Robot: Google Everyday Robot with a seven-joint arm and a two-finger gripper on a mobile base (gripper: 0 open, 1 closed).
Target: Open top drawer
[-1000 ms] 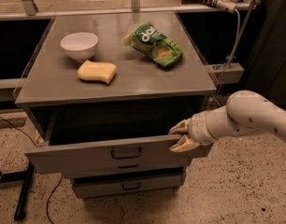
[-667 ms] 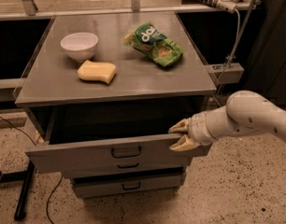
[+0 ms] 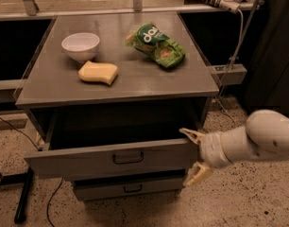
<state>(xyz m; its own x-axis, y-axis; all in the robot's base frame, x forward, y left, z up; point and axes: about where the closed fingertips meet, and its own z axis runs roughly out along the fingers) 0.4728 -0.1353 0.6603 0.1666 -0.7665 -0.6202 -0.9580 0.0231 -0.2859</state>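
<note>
The top drawer is a wide grey drawer with a small black bar handle. It stands pulled out from under the grey cabinet top, and its dark tray shows behind the front. My gripper is at the right end of the drawer front, on a white arm coming in from the right. It is open. One cream fingertip sits at the top edge of the front and the other at its bottom edge.
On the cabinet top are a white bowl, a yellow sponge and a green snack bag. A narrower grey drawer sits shut below. A cable and a black stand foot lie on the speckled floor at left.
The gripper's fingers have spread wider apart, from close together at the drawer front's right end to above and below it. The drawer stays pulled out.
</note>
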